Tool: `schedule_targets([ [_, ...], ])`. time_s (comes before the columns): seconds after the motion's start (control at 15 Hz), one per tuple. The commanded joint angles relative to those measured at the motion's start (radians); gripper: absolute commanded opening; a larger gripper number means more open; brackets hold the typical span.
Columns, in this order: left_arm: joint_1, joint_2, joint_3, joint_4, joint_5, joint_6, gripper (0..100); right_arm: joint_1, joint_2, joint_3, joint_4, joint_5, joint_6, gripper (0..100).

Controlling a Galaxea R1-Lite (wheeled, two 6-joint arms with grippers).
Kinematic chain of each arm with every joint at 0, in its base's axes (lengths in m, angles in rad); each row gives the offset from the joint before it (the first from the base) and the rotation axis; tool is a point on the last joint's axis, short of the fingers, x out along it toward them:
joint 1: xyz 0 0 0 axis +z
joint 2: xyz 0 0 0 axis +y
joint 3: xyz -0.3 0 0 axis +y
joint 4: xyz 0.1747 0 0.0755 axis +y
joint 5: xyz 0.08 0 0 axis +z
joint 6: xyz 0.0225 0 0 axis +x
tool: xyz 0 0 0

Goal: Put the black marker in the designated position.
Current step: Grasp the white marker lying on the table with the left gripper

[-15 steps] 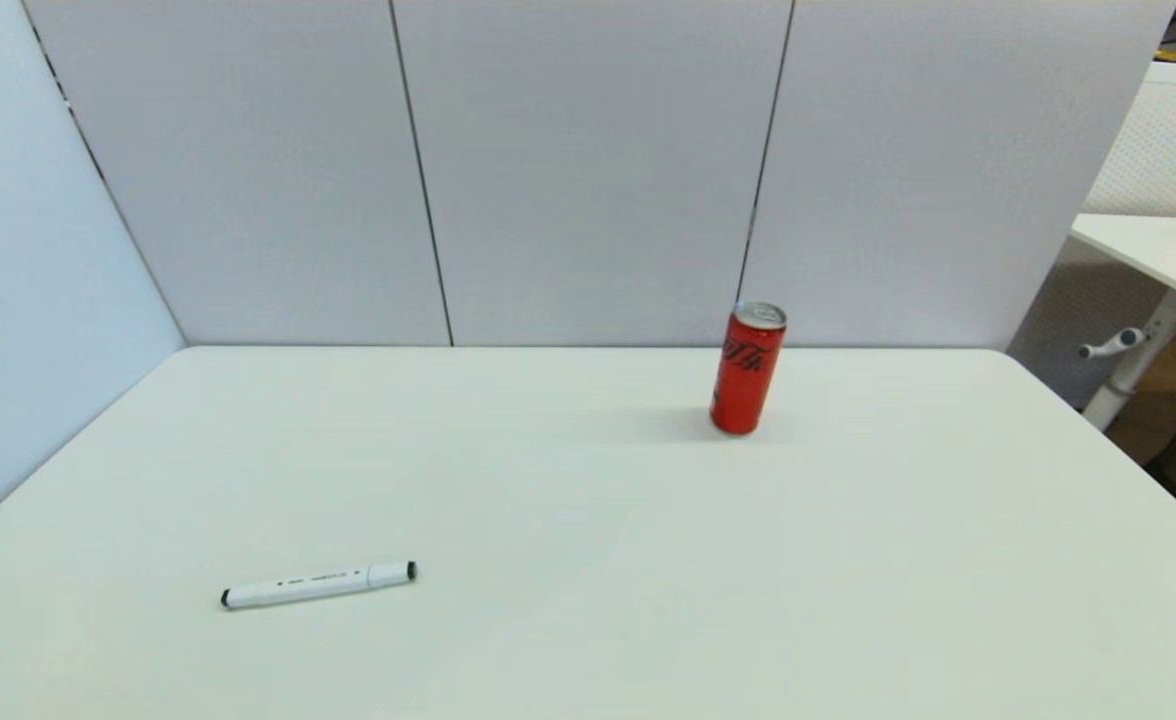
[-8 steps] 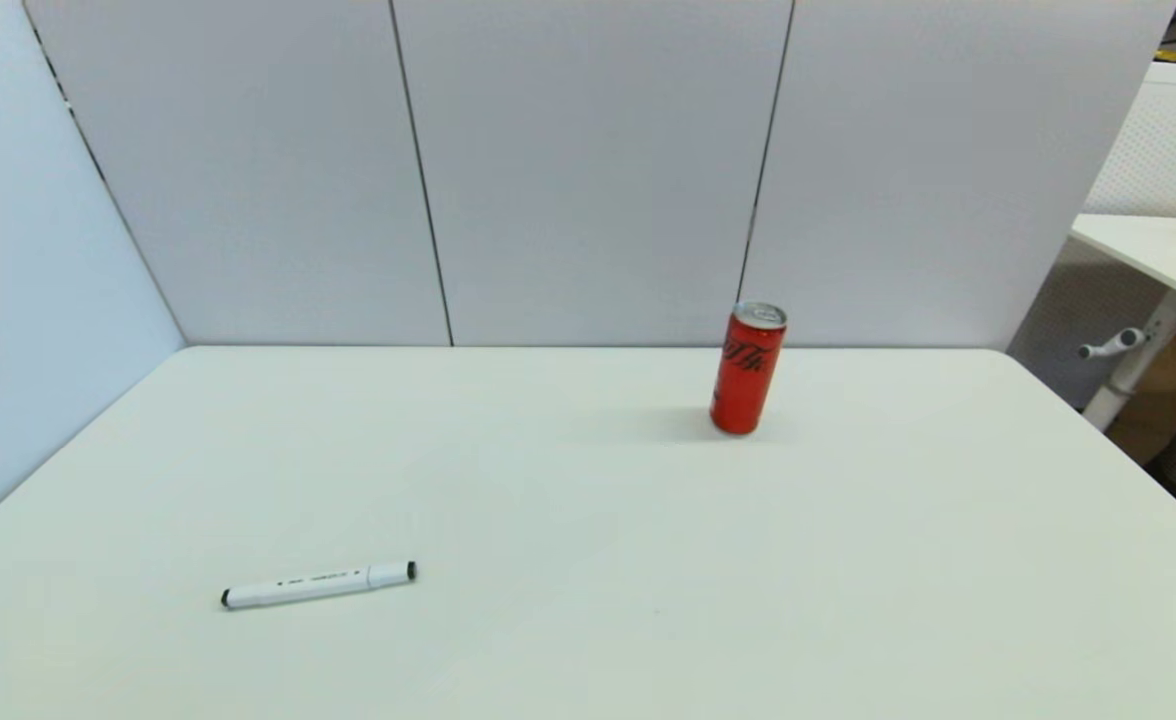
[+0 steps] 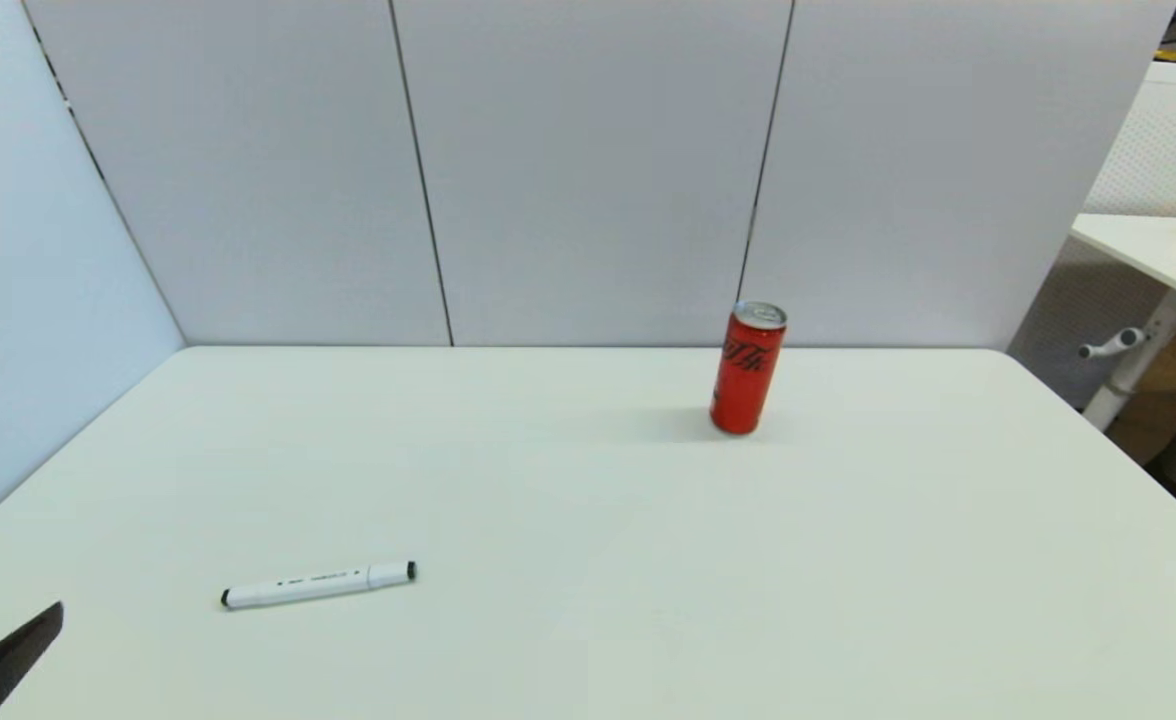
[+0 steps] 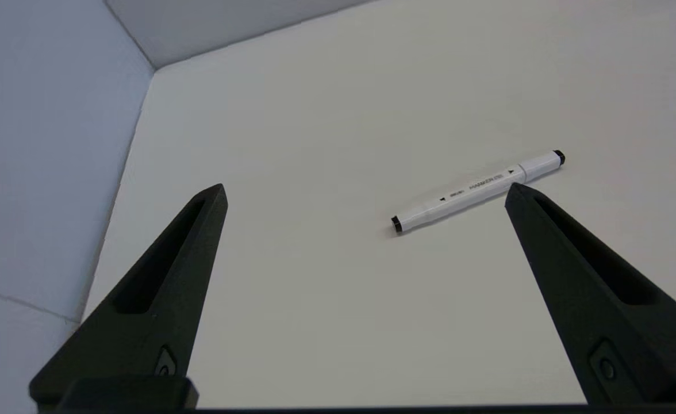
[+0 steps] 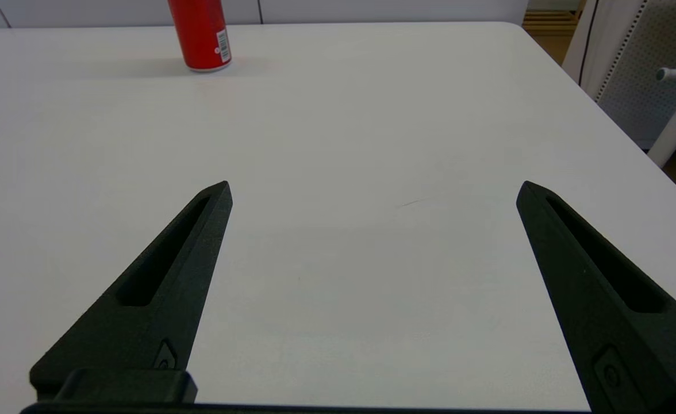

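Note:
The black marker [image 3: 318, 584], a slim white barrel with black tips, lies flat on the near left of the white table [image 3: 588, 500]. In the left wrist view the marker [image 4: 479, 190] lies a short way ahead of my left gripper [image 4: 365, 188], which is open and empty above the table. One of its black fingers [image 3: 8, 660] pokes into the head view's near-left corner, left of the marker. My right gripper [image 5: 375, 184] hovers open and empty over bare tabletop, out of the head view. No mark shows a designated position.
A red drink can [image 3: 746, 370] [image 5: 201, 34] stands upright at the back right of the table, also ahead of the right gripper. Grey partition walls [image 3: 588, 170] close the back and left sides. A second white table [image 3: 1148, 250] stands off to the right.
A black finger of my left gripper has come into the head view at the near-left corner. The marker and the can have not moved.

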Motion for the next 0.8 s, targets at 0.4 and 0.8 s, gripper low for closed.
schedule_targets([
  [0.4, -0.022, 0.937, -0.703, 0.434, -0.232, 0.455, 100, 0.000, 0.001, 0.000, -0.001, 0.000, 0.002, 100],
  [0.8, -0.019, 1.083, -0.735, 0.506, -0.459, 0.766, 100, 0.000, 0.001, 0.000, -0.001, 0.000, 0.002, 100],
])
